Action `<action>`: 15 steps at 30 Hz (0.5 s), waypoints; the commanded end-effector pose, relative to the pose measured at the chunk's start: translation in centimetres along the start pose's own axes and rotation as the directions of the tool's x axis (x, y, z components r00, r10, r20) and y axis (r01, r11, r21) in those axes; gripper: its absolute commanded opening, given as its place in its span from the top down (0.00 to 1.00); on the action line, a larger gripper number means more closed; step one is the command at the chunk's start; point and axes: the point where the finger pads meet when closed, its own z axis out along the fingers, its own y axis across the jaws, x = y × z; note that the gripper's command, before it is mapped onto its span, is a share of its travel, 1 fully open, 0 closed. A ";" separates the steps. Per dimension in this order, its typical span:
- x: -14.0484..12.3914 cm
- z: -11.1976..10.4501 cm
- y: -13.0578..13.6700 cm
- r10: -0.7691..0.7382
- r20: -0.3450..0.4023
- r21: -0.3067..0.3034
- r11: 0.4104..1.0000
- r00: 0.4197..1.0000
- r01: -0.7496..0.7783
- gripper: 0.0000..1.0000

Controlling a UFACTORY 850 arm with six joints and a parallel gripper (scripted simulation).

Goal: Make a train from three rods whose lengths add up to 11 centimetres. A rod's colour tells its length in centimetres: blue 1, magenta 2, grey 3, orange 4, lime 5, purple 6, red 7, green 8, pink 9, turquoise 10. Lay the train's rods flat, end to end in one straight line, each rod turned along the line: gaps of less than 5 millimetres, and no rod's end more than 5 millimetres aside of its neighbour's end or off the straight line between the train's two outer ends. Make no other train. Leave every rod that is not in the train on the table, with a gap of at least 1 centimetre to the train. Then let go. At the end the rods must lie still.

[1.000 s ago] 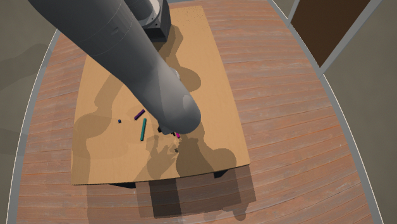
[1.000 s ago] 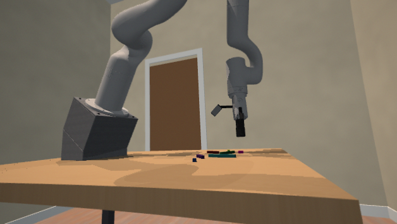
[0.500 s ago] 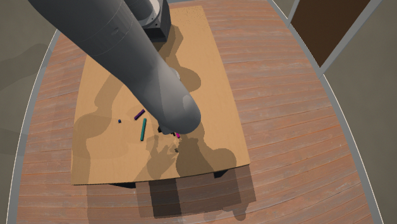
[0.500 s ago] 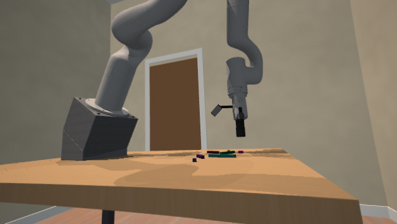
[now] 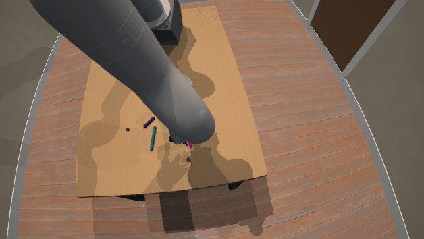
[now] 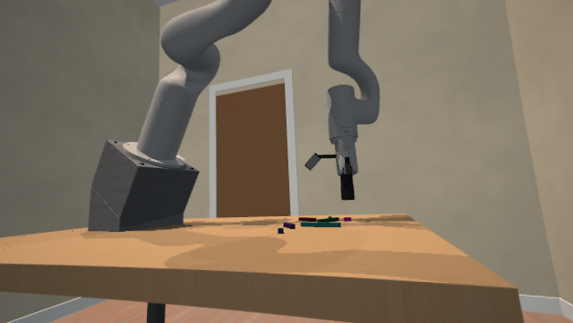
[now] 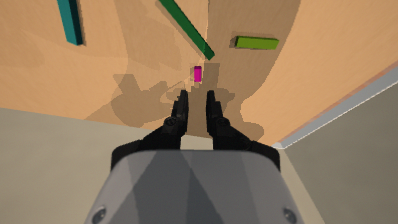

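Note:
My gripper (image 7: pixel 197 99) (image 6: pixel 347 193) hangs well above the table, its fingers narrowed but apart, with nothing between them. A short magenta rod (image 7: pixel 198 74) lies flat on the table just ahead of the fingertips; it also shows in the overhead view (image 5: pixel 190 144). A long green rod (image 7: pixel 187 27) lies slanted just beyond it, with a lime rod (image 7: pixel 256 43) to the right. A turquoise rod (image 7: pixel 70 20) lies to the left, also seen from overhead (image 5: pixel 152 138). A purple rod (image 5: pixel 148 122) and a small blue rod (image 5: pixel 127 129) lie farther left. The arm hides the green and lime rods from overhead.
A red rod (image 6: pixel 307 219) lies behind the turquoise one in the side view. The robot's base (image 6: pixel 137 192) stands at the far end of the table. The table's right edge (image 7: pixel 340 107) is well away from the gripper.

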 end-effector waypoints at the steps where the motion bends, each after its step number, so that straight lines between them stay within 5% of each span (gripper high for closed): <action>1: -0.1 0.4 0.0 0.000 0.002 0.000 1.000 1.000 0.000 0.76; 15: -0.1 2.1 0.0 0.000 0.002 0.000 1.000 1.000 0.000 0.76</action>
